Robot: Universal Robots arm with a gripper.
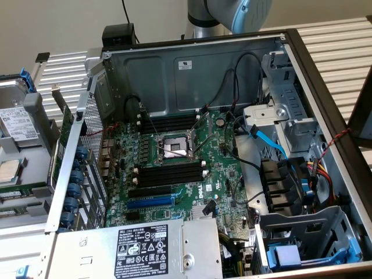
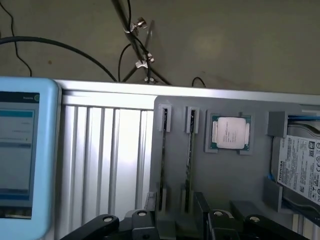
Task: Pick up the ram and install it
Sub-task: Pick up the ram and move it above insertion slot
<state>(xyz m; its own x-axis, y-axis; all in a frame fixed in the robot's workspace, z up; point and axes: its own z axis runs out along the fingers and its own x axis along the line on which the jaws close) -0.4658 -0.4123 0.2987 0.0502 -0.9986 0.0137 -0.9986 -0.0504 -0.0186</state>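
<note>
Two ram sticks stand on edge in the slotted holders of a grey tray, one ram stick beside the other. My gripper hovers above the near end of these sticks, its black fingers spread apart with nothing between them. In the exterior view the open computer case holds the green motherboard with empty black memory slots below the CPU socket and more slots above it. Part of my arm shows behind the case.
On the tray lie a CPU chip and a hard drive. A blue-edged screen sits on the ribbed metal table. Inside the case are a blue expansion slot, the power supply, loose cables and drive cages.
</note>
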